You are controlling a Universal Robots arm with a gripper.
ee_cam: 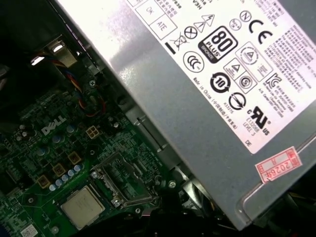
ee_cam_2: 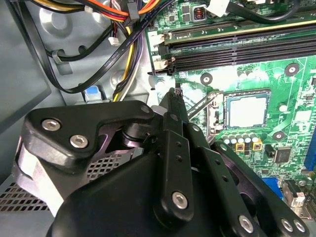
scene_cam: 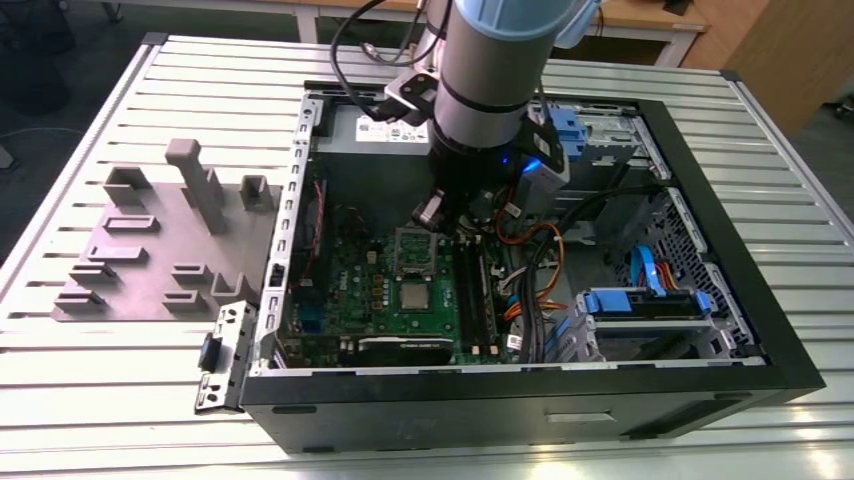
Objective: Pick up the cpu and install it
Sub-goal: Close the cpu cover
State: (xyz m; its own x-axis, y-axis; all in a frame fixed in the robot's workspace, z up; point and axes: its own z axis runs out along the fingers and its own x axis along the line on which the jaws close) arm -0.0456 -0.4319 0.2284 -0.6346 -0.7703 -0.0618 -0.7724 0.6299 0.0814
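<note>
Your gripper (ee_cam_2: pixel 174 98), fingers together and empty, hovers just beside the cpu (ee_cam_2: pixel 246 109) seated on the motherboard (ee_cam_2: pixel 291 128).

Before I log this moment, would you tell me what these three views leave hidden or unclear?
- Gripper: in the second wrist view its own black linkage covers the fingertips, so open or shut cannot be told.
- Cpu: lies in the socket in all views; whether it is fully seated is too fine to judge.
- Socket frame: in the first wrist view it stands hinged open, its far end cut by dark parts.
- Motherboard: the arm hides its upper part in the exterior view.
</note>
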